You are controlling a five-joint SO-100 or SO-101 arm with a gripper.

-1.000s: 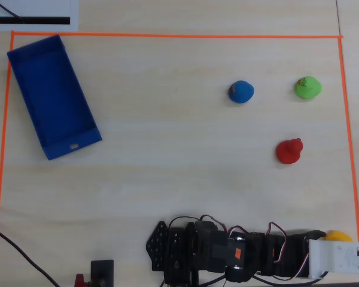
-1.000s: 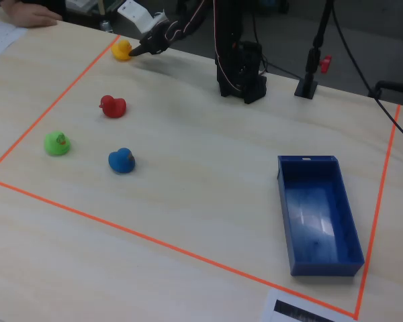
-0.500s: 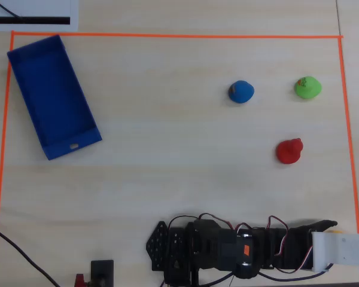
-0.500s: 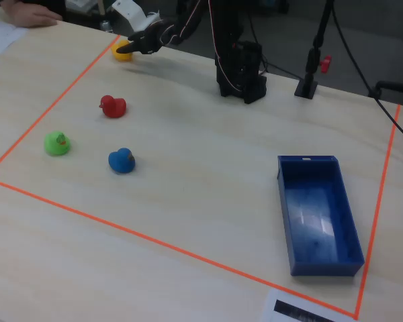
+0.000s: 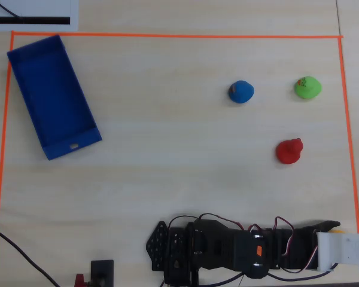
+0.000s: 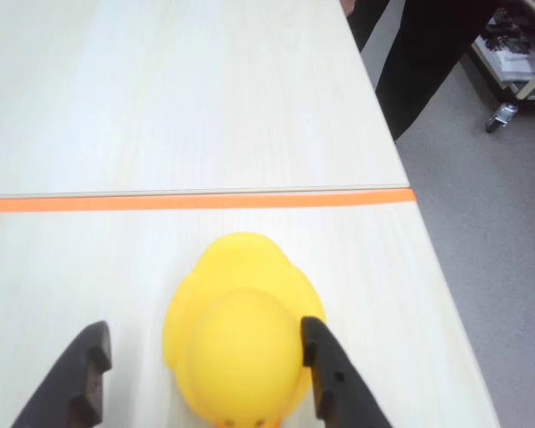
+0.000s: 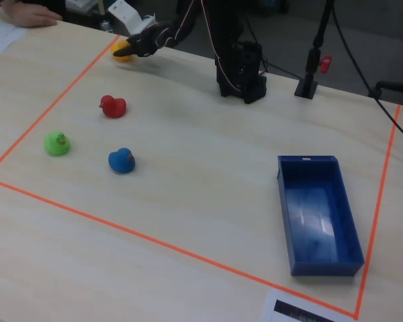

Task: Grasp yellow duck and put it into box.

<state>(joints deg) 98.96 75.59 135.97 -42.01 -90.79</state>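
Note:
The yellow duck [image 6: 241, 330] sits on the table just inside the orange tape line, between my gripper's [image 6: 202, 332] two black fingers. The right finger [image 6: 325, 370] touches the duck's side; the left finger [image 6: 82, 374] stands apart from it with a gap. The gripper is open. In the fixed view the duck [image 7: 123, 51] is at the far left corner with the gripper [image 7: 133, 48] over it. In the overhead view only a yellow sliver of the duck [image 5: 337, 229] shows beside the gripper [image 5: 330, 227]. The dark blue box [image 5: 51, 95] lies empty at the top left, far from the duck; it also shows in the fixed view [image 7: 319, 215].
A red duck [image 5: 288, 150], a blue duck [image 5: 241, 91] and a green duck [image 5: 307, 87] sit on the table. Orange tape [image 6: 196, 201] borders the work area. The table edge [image 6: 428, 267] drops to the floor at the right of the wrist view.

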